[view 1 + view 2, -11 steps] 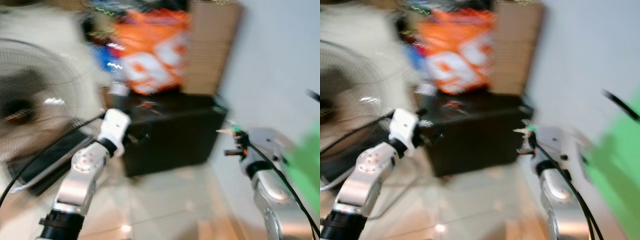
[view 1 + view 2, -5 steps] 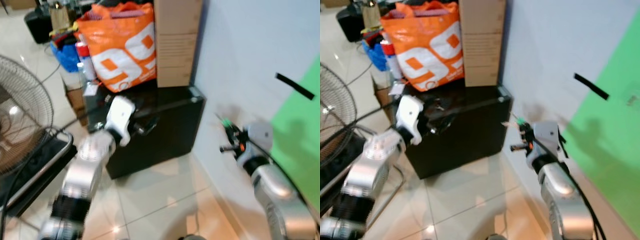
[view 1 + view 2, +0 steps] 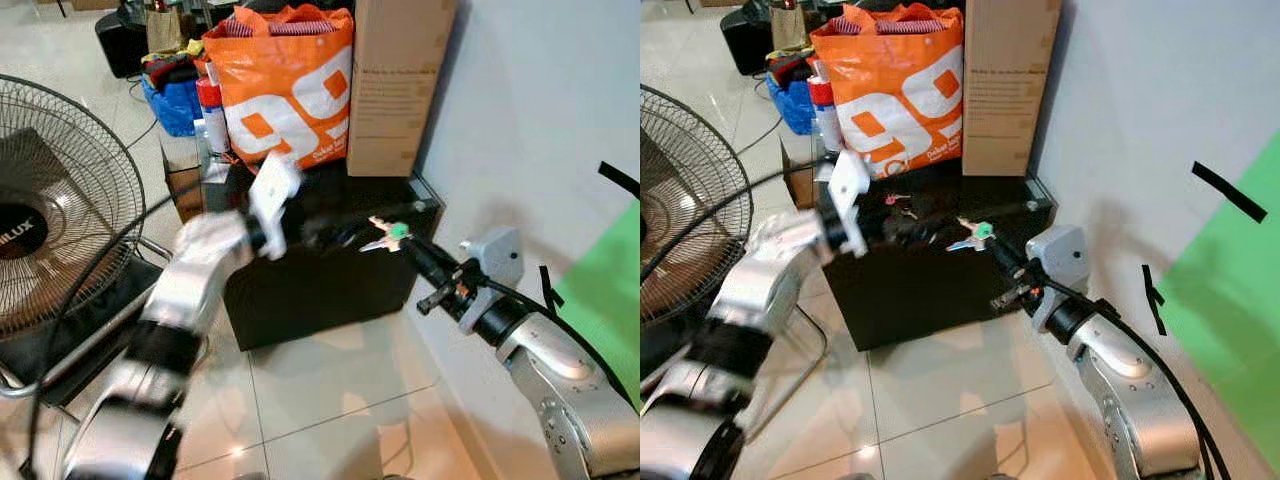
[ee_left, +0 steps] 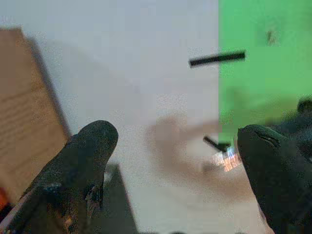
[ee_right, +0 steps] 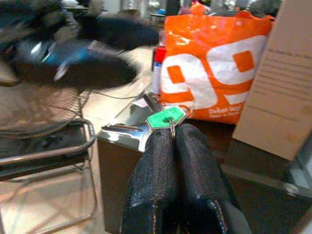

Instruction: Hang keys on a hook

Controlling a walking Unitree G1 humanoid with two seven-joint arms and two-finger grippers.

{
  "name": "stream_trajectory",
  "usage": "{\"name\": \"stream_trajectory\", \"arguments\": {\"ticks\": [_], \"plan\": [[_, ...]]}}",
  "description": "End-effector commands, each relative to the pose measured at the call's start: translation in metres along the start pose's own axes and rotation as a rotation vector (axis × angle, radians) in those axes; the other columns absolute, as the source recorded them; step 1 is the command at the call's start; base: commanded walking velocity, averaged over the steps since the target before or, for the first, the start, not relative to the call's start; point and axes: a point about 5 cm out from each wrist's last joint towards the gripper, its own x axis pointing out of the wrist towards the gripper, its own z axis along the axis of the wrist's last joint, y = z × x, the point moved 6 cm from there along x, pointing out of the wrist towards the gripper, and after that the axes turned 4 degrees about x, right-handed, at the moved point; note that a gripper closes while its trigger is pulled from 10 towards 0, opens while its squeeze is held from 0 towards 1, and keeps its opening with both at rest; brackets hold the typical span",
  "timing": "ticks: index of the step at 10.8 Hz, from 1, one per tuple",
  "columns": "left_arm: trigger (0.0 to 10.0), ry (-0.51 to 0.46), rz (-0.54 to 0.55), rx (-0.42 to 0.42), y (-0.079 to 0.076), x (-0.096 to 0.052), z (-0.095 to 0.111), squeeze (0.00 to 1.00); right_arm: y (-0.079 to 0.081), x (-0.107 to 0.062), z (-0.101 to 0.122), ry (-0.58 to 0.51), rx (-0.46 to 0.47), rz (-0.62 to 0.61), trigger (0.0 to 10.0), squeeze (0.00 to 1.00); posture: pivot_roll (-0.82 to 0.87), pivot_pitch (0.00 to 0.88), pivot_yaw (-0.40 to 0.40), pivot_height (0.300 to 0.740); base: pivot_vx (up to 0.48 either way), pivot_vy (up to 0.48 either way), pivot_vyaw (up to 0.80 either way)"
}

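Green-tagged keys (image 5: 163, 120) sit pinched at the very tips of the right gripper (image 5: 171, 134), its two black fingers (image 5: 152, 165) pressed flat together on the bunch, silver blades sticking out sideways from the green tag. From the head camera, that right gripper (image 3: 408, 243) reaches out over the near right corner of a low black cabinet (image 3: 330, 275), with the keys (image 3: 386, 233) held in the air above its top edge.

Over on the other side, the left arm (image 3: 195, 285) is raised and blurred, and the left gripper (image 3: 890, 228) stretches across the cabinet top toward the keys. Its wrist camera shows the two black fingertips (image 4: 90, 146) set wide apart with nothing between them, looking at a pale wall (image 4: 146, 63) and a green panel (image 4: 265, 53).

On top of the cabinet stands an orange shopping bag (image 3: 280, 85) with white lettering, and a tall cardboard box (image 3: 395, 85) just beside it against the wall. Black strips of tape (image 3: 1228, 192) mark the wall where the green panel begins. A big standing fan (image 3: 55, 215) occupies the robot's left, on a pale tiled floor (image 3: 320, 400). Another small bunch of keys (image 3: 902, 206) lies on the cabinet top, near the left gripper.
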Motion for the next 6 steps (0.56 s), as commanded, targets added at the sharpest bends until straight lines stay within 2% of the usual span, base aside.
{"name": "stream_trajectory", "arguments": {"ticks": [1, 2, 3, 4, 5, 6], "plan": [[10.0, -0.024, 0.006, -0.015, 0.004, -0.001, 0.004, 0.00, 0.005, 0.001, 0.011, -0.038, -0.018, 0.035, 10.0, 0.00, -0.08, 0.000, 0.014, 0.740, 0.000, 0.000, 0.00], [10.0, -0.027, 0.023, -0.085, 0.009, 0.001, -0.002, 0.00, 0.009, 0.003, 0.014, -0.048, -0.020, 0.065, 10.0, 0.00, -0.07, 0.000, 0.013, 0.740, 0.000, 0.000, 0.00], [10.0, -0.001, -0.002, -0.160, 0.005, 0.001, -0.015, 0.00, 0.013, 0.004, 0.016, -0.057, -0.016, 0.090, 10.0, 0.00, -0.07, 0.000, 0.009, 0.740, 0.000, 0.000, 0.00], [10.0, 0.054, -0.002, -0.180, 0.003, 0.001, -0.028, 0.00, 0.017, 0.005, 0.018, -0.062, -0.018, 0.102, 10.0, 0.00, -0.08, 0.000, 0.018, 0.740, 0.000, 0.000, 0.00], [10.0, 0.139, 0.014, -0.166, 0.002, -0.002, -0.048, 0.00, 0.017, 0.004, 0.021, -0.067, -0.025, 0.106, 10.0, 0.00, -0.09, 0.000, 0.027, 0.740, 0.000, 0.000, 0.00], [10.0, 0.136, 0.014, -0.178, 0.002, -0.002, -0.050, 0.00, 0.016, 0.003, 0.021, -0.069, -0.028, 0.106, 10.0, 0.00, -0.09, 0.000, 0.030, 0.740, 0.000, 0.000, 0.00]]}}
